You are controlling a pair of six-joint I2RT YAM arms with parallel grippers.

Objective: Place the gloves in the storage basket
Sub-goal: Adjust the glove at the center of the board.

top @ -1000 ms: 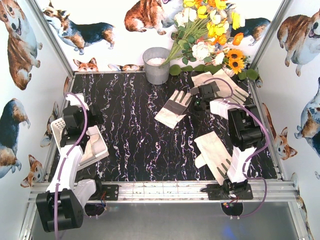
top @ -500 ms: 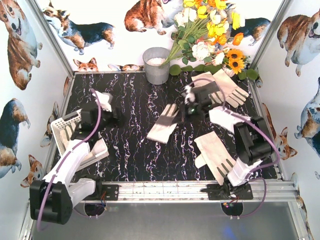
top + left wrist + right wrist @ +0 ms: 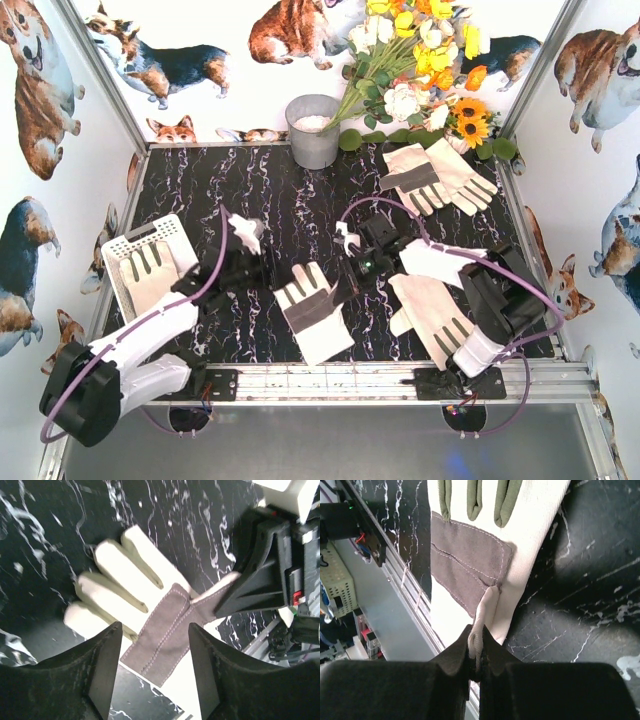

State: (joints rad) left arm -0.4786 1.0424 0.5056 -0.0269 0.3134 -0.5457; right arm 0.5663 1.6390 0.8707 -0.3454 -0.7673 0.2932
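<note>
Black marbled table (image 3: 270, 200): basket (image 3: 115, 255) L edge, bucket (image 3: 313, 130) + flowers (image 3: 420, 60) at back, gloves (image 3: 312, 315) centre & R (two overlapping, far R).

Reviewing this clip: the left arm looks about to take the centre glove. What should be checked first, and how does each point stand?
1. Right gripper grips centre glove: ok, shut on a fold at its edge.
2. Left gripper open: ok, jaws apart above the grey patch.
3. Left fingers touching that glove: cannot tell.
4. Grippers apart from each other: ok.
5. Storage basket has room: ok, one flat glove lies inside.
6. Table free of gloves: not ok, pair of gloves far right, single glove by the right arm.
</note>
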